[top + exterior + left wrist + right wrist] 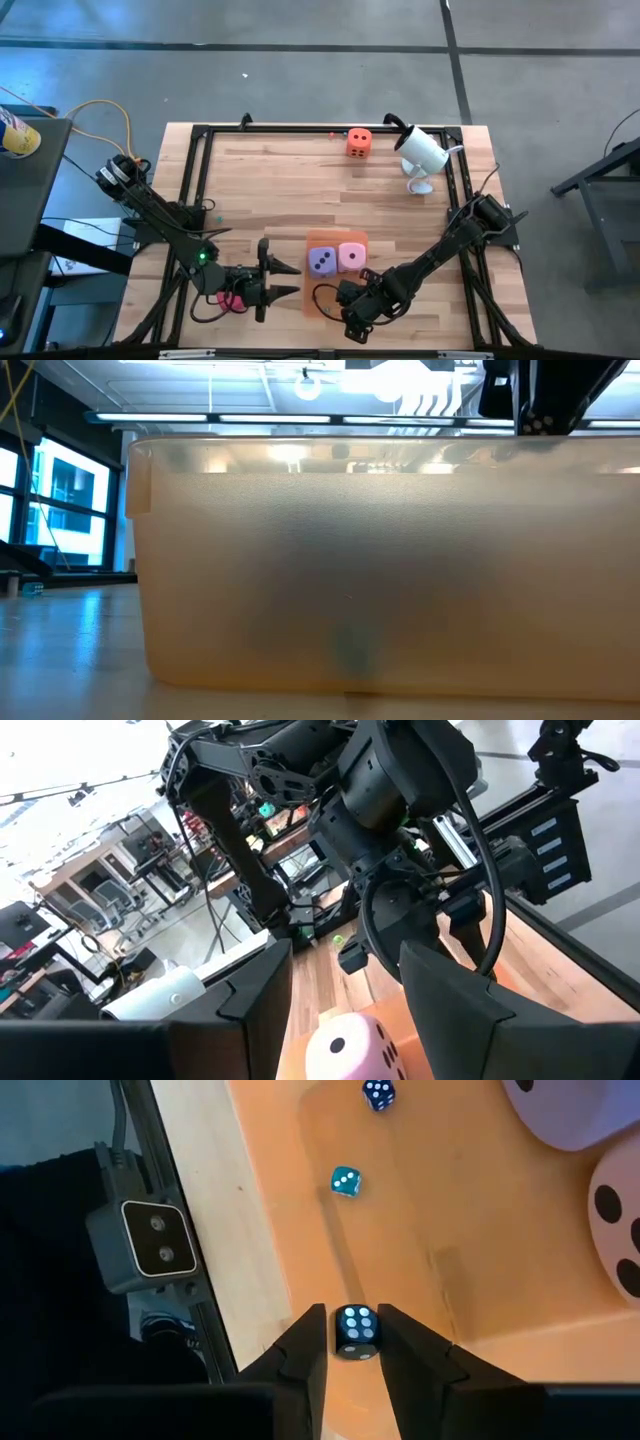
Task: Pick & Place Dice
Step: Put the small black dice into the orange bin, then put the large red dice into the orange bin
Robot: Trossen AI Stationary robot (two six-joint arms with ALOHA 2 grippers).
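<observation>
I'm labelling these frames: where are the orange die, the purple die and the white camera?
Orange die (359, 143): high view, its top face.
Purple die (321, 262): high view, its top face.
White camera (421, 150): high view, its round body.

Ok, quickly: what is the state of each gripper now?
Left gripper: open, holding nothing.
Right gripper: around a small dark die, grip cannot be told.

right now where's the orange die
In the high view the orange die sits at the table's far edge, just left of the white camera, away from both arms.
</observation>
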